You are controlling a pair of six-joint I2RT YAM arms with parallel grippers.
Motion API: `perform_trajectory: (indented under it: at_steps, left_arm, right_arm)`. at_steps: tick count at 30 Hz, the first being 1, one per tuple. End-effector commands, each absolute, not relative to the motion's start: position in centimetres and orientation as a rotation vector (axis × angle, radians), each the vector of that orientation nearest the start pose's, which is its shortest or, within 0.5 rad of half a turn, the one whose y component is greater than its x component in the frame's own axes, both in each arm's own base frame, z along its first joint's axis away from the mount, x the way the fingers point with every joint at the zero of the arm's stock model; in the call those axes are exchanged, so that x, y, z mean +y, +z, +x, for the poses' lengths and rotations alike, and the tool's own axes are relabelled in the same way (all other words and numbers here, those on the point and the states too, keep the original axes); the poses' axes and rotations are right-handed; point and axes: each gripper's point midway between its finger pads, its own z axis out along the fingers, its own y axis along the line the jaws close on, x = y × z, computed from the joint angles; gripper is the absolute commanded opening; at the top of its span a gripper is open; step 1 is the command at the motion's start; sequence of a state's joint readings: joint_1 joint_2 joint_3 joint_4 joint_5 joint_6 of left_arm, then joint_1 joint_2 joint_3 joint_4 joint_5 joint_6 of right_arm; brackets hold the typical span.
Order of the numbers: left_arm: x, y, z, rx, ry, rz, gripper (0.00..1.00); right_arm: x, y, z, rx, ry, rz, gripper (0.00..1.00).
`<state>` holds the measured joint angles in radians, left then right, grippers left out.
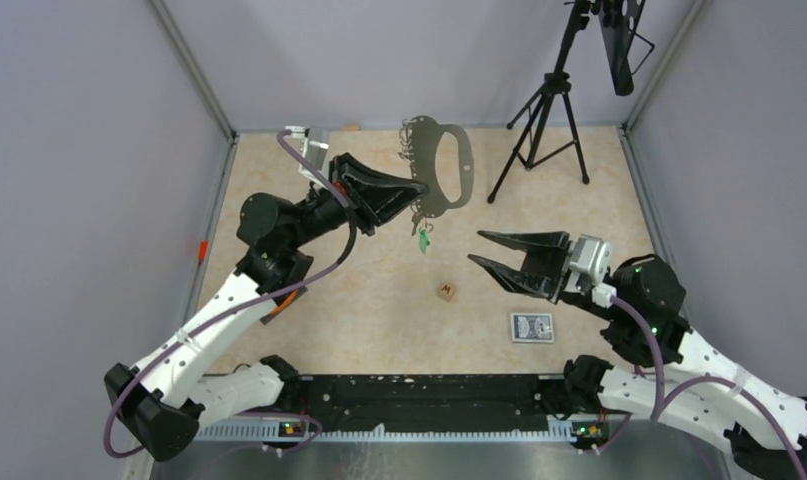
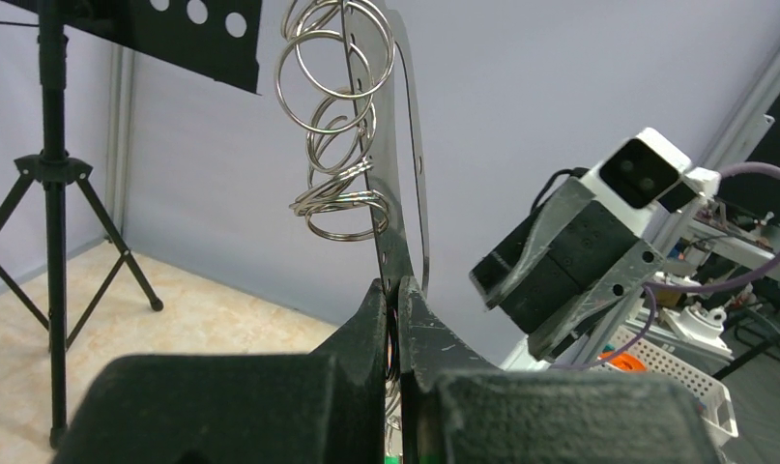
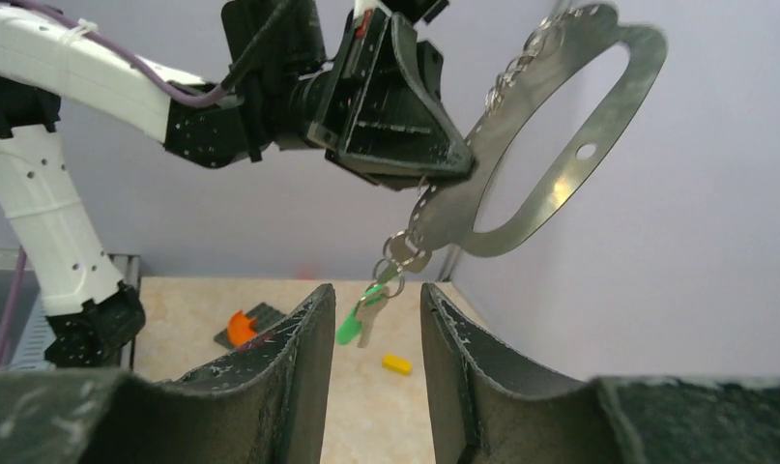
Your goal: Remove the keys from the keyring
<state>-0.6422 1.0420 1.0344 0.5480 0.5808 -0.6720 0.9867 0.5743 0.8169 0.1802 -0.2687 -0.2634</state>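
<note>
left gripper point(image 1: 419, 190) clamps the flat grey d-shaped metal keyring point(image 1: 445, 203) aloft, far centre; tiny green-headed keys point(image 1: 423, 238) dangle beneath. right gripper point(image 1: 476, 248), jaws apart, may miss them and set them swinging.

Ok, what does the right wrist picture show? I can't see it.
The left gripper holds up the grey keyring, with the keys, one green, dangling below it. The right gripper sits open, facing the keys.

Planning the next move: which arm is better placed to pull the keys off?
Right. The left gripper is shut on the keyring, holding it up; the right gripper is open, empty, and pointed toward the hanging keys.
</note>
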Motion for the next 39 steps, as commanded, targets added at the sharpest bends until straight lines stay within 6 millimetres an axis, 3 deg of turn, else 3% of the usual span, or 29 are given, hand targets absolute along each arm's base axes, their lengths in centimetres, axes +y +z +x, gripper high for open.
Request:
perform_trajectory:
  at_steps: [1, 13, 21, 26, 35, 39]
  left_arm:
    - [-27.8, 50.9, 16.5, 0.955, -1.435, 0.658, 0.0]
    - [-27.6, 50.6, 15.3, 0.921, -1.444, 0.711, 0.0]
    - [-26.9, 50.8, 14.8, 0.868, -1.431, 0.685, 0.0]
    - [-26.6, 50.9, 14.4, 0.85, -1.426, 0.687, 0.0]
    - [-26.5, 50.7, 14.3, 0.85, -1.419, 0.696, 0.0]
    - [-26.6, 50.6, 14.2, 0.85, -1.42, 0.703, 0.0]
  right_arm:
    - [25.2, 44.1, 10.4, 0.791, 0.932, -0.856, 0.37]
    - [27.6, 42.8, 11.1, 0.747, 0.961, -0.875, 0.32]
    - [27.7, 42.4, 12.5, 0.77, 0.939, -0.801, 0.31]
    - [27.9, 42.6, 12.8, 0.765, 0.959, -0.764, 0.26]
    - [29.9, 42.4, 10.5, 0.708, 1.084, -0.89, 0.26]
    - [30.1, 42.5, 10.8, 0.715, 1.085, -0.879, 0.27]
